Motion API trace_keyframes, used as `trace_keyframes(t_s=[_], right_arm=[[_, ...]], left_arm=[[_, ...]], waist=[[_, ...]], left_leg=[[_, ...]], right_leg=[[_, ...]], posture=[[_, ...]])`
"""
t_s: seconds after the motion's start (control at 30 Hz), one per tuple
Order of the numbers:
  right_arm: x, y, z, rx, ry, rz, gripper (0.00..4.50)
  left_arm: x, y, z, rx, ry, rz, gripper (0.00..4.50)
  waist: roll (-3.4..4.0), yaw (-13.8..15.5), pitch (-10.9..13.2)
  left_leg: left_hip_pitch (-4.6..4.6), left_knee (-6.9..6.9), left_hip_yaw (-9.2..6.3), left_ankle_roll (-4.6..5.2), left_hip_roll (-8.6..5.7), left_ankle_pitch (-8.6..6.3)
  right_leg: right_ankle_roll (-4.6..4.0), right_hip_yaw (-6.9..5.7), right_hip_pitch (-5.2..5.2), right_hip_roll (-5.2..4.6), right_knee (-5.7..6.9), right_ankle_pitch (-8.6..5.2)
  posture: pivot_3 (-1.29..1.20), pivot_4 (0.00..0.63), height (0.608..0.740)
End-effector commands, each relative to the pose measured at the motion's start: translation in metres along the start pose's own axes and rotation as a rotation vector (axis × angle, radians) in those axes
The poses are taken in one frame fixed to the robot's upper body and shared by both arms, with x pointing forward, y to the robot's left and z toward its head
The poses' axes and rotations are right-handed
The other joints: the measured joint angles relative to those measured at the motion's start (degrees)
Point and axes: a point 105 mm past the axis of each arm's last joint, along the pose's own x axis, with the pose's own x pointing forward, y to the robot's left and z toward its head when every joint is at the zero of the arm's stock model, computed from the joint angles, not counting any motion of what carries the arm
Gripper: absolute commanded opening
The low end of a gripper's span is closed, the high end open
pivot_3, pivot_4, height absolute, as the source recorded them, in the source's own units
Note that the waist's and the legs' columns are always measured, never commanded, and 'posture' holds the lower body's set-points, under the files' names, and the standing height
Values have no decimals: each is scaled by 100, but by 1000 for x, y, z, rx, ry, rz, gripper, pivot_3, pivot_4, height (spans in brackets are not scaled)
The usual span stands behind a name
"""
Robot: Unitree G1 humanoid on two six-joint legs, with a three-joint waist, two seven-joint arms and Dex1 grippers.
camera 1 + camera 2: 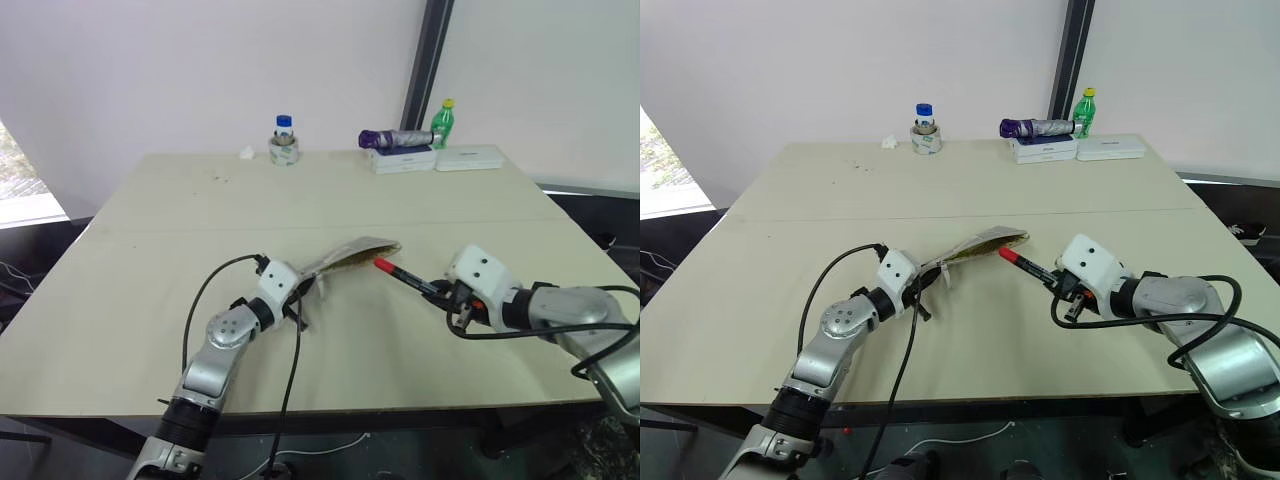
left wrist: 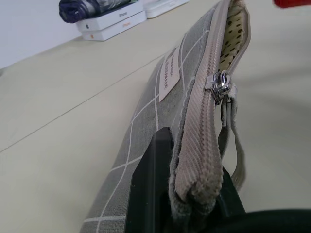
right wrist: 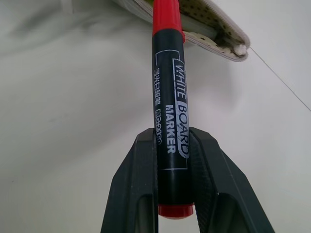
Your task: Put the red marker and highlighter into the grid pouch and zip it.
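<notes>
My left gripper [image 1: 302, 293] is shut on one end of the grid pouch [image 1: 350, 253], a grey fabric pouch with white grid lines, and holds it lifted off the table. The pouch mouth gapes at the far end, showing a dotted lining; the zipper slider [image 2: 219, 86] sits partway along with its pale cord hanging. My right gripper [image 1: 447, 293] is shut on the black middle of the red marker [image 3: 167, 97]. The marker's red end points at the pouch opening and nearly touches it. The highlighter is out of view.
Along the table's far edge stand a blue-capped jar on a tape roll [image 1: 284, 142], stacked white boxes [image 1: 405, 160] with a purple bundle [image 1: 393, 138] on top, a green bottle [image 1: 441, 122] and a flat white box [image 1: 470, 157].
</notes>
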Motion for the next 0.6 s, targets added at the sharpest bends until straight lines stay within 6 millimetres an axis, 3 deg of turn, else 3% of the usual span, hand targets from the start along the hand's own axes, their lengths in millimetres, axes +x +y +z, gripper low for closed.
trace_keyframes(t_s=[0.03,0.33,0.6], right_arm=[[-1,-7,7,-40,-11,-31,349],[5,-9,6,-63,9,-18,349],[14,-2,11,-275,53,45,349]], left_arm=[[1,-4,19,77,-68,-30,0],[-1,-11,18,98,-67,-59,0],[-1,-25,20,235,-65,-160,0]], waist=[[0,2,0],[0,-8,0],[0,-12,0]], left_leg=[[0,0,0,0,0,0],[0,0,-2,0,0,0],[-1,-2,0,0,0,0]], right_leg=[[0,0,0,0,0,0],[0,0,-2,0,0,0],[0,0,-5,0,0,0]], posture=[[0,150,740],[0,150,740],[0,150,740]])
